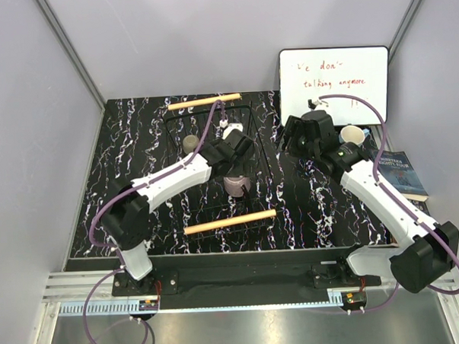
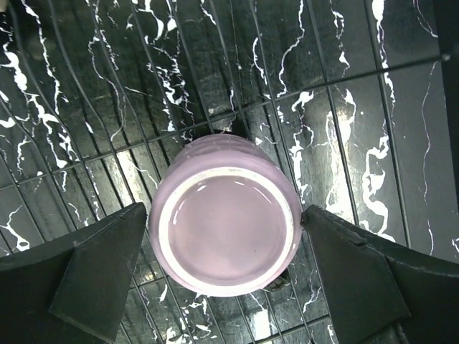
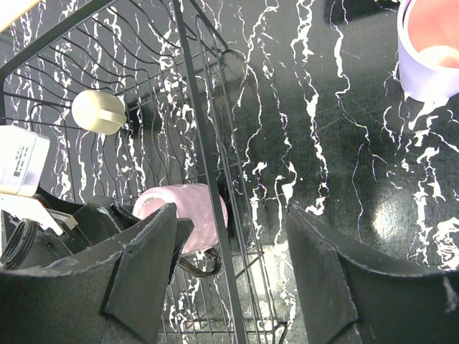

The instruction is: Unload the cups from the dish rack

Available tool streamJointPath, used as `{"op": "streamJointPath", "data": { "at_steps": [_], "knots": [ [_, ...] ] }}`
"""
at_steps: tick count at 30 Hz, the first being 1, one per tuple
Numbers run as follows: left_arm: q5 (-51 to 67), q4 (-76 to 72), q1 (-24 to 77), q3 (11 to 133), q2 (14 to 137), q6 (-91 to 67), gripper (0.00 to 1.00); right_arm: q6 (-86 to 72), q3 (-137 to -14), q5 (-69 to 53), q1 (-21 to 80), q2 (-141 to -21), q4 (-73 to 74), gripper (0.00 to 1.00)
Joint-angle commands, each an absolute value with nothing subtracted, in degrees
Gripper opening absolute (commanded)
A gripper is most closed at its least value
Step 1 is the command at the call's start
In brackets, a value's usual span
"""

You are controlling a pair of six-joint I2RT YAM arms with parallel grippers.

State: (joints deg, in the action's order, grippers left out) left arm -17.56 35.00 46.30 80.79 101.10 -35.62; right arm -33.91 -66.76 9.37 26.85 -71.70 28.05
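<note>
Table (image 1: 129, 138) with a black top and white streaks is carrying the dish rack (image 1: 230, 221) in its middle. On the left side of the rack, a grey-green cup (image 1: 190, 144) is sitting among the wires. Just to its right, the left arm is leaning over the rack. Its end effector (image 1: 234, 166) is hanging right above a pink-purple cup (image 1: 236, 187). In the left wrist view this cup (image 2: 226, 240) is sitting upside down on the wires, with its bottom facing up. The left end effector is standing open wide, with one finger (image 2: 100, 279) on each side of the cup. The fingers are very close to the cup, but I cannot tell if they are touching it.

Farther right, the right end effector (image 1: 296, 137) is hovering beside the right edge of the rack. Its fingers (image 3: 143, 265) are standing apart and are holding nothing. Just to the right, a light blue cup (image 1: 353, 134) is standing upright on the table, outside the rack and in front of a whiteboard (image 1: 333, 68). A book (image 1: 401, 172) is lying near the cup.
</note>
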Motion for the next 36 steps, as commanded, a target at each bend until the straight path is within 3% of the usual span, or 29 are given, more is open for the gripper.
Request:
{"op": "streamJointPath", "data": {
  "at_steps": [1, 12, 13, 16, 17, 28, 31, 36],
  "knots": [
    [-16.4, 36.6, 46.9, 79.9, 102.1, -35.6, 0.99, -34.3, -66.1, 10.2, 27.4, -69.9, 25.9, 0.7],
    [-14.2, 36.3, 47.0, 77.5, 105.5, -36.8, 0.99, -34.3, -65.2, 10.5, 27.4, -70.0, 25.8, 0.7],
    [-14.2, 36.1, 46.9, 77.5, 105.6, -36.7, 0.93, -34.2, -65.2, 10.4, 27.4, -70.0, 25.9, 0.7],
    [-15.5, 35.4, 46.9, 77.2, 104.6, -36.1, 0.44, -34.1, -65.0, 10.5, 27.4, -70.0, 25.8, 0.7],
    [-16.0, 35.5, 46.9, 77.3, 104.2, -36.0, 0.0, -34.0, -64.9, 10.6, 27.4, -69.7, 25.8, 0.7],
    [-16.4, 34.5, 46.1, 81.7, 88.1, -29.4, 0.0, -34.1, -64.3, 10.0, 27.4, -66.7, 25.3, 0.69],
    [-10.0, 31.7, 43.2, 84.0, 83.8, -28.7, 0.0, -34.4, -64.0, 9.0, 27.4, -65.6, 24.5, 0.69],
    [7.9, 19.1, 34.4, 75.2, 76.9, -32.9, 0.0, -34.5, -61.5, 2.5, 27.3, -62.8, 19.7, 0.67]
  ]
}}
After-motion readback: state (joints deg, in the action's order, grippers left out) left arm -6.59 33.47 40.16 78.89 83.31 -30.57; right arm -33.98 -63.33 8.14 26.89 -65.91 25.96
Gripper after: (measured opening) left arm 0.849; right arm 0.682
